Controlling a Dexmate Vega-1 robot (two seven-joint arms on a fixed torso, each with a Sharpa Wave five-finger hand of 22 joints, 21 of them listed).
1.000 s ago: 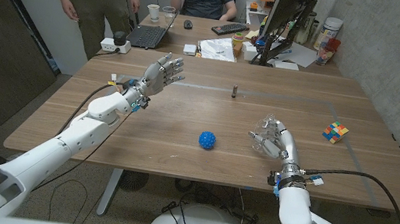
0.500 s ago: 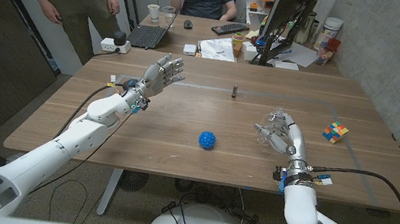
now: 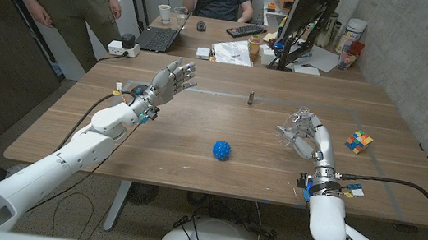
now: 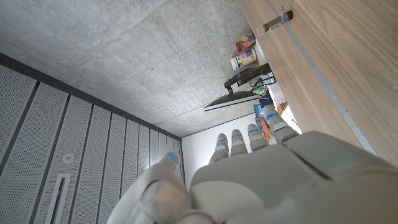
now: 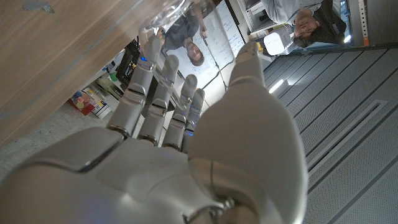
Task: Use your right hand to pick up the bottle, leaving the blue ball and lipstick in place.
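clear plastic bottle (image 3: 296,129) in right hand (image 3: 308,141)

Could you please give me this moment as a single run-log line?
right hand: holds clear bottle, lifted | left hand: open, raised | ball: on table | lipstick: upright on table

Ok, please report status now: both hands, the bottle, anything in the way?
Right hand grips the clear bottle, raised. Left hand open, holding nothing. Blue ball and lipstick apart, not blocking.
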